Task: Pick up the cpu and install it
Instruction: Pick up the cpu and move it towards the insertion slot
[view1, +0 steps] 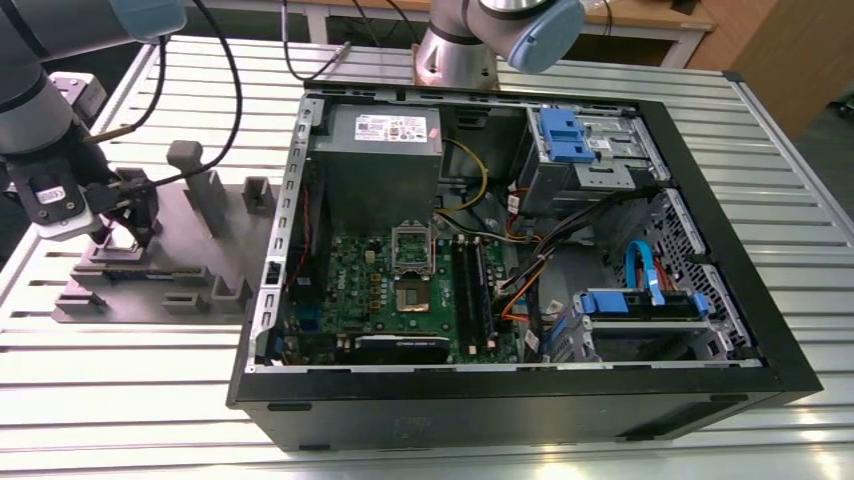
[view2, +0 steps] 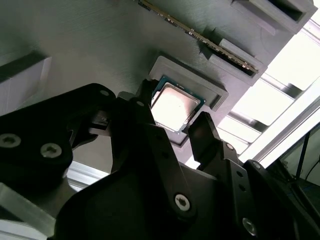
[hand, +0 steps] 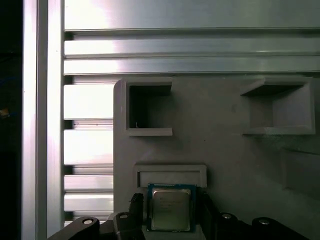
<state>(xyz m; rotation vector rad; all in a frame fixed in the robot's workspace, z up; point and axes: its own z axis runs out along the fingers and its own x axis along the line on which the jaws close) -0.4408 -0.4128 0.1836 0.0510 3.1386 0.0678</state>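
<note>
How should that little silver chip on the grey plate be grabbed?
By two opposite thin edges, straight down from above. The cpu lies flat in a shallow pocket of the fixture plate, and its smooth top offers nothing to pinch. The half-open gripper straddles it that way.

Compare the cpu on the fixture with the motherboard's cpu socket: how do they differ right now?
Place: the cpu sits in a recess of the grey fixture plate, outside the computer case; the cpu socket is on the motherboard inside it. Look: the cpu's top is shiny silver; the socket looks dull, its frame hinged open. Access: the gripper is at the cpu, not the socket. Both are square and lie flat.
</note>
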